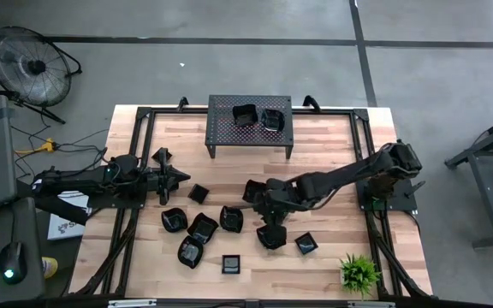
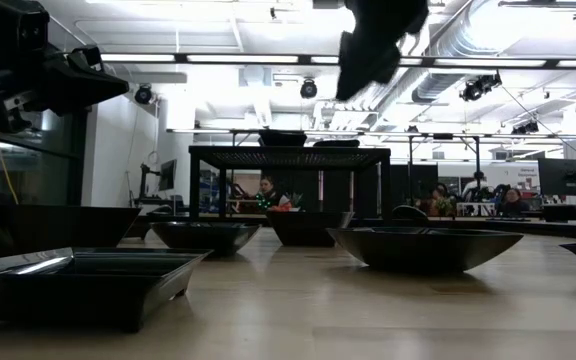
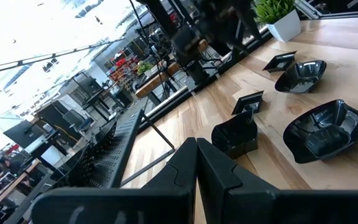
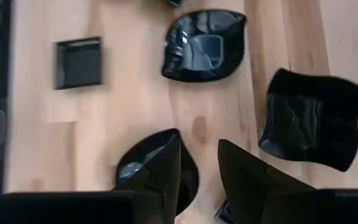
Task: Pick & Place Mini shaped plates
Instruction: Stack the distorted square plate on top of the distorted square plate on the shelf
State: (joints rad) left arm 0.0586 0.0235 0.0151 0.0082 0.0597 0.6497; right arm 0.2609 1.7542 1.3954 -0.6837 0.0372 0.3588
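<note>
Several small glossy black plates lie flat on the wooden table, among them a squarish one, a rounded one and a flat square one. Two more plates sit on the black perforated stand. My right gripper hangs open and empty above the middle cluster. In the right wrist view a rounded plate lies partly under one finger, and bare wood shows in the gap. My left gripper is shut and empty, hovering left of the plates.
The stand occupies the table's far middle. A potted plant stands at the near right corner. Black frame rails run along the table's sides. Bare wood shows between the stand and the plates. A fan sits on the floor beyond the far left corner.
</note>
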